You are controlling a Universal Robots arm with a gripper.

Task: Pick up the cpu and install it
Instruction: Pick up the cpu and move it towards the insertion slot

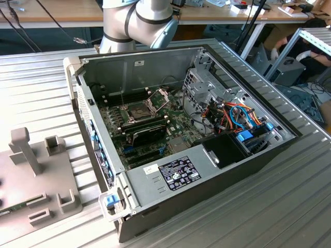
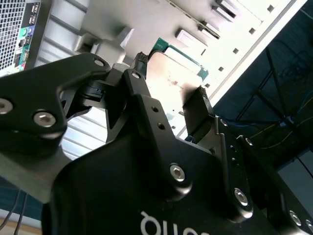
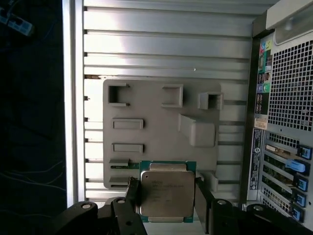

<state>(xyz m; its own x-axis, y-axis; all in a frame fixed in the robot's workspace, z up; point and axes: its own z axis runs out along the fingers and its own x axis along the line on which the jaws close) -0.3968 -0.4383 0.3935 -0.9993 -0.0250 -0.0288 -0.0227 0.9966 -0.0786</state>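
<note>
A ribbed aluminium table (image 1: 289, 206) carries everything. The open black-and-grey desktop computer case (image 1: 129, 70) lies on its side across the middle of the table. The grey robot arm (image 1: 137, 20) rises behind the table's far edge. Inside the case, the green motherboard (image 1: 178, 126) shows a square processor socket (image 1: 138, 111), which looks open and empty, with its metal frame tipped up beside it.

A flat grey moulded parts tray (image 3: 156, 127) with raised blocks and pockets sits near the table's edge, beside the case's rear panel.

In the first wrist view the black two-finger gripper (image 3: 166, 188) is over one edge of that tray. Its fingers (image 3: 201, 200) are closed against two opposite sides of the cpu (image 3: 166, 193), a thin square chip with a silver-grey metal lid on a green rim. The chip sits flat between them and appears lifted clear of the tray, though I cannot be sure of the gap.

I judge the cpu to be very light and rigid, but delicate. The smooth lid offers little friction, and the underside contacts should not be touched. The grip belongs on the two opposite edges of the green rim, as here. It should be gentle, with the chip kept level, because a tilt could let it slip or skew.
</note>
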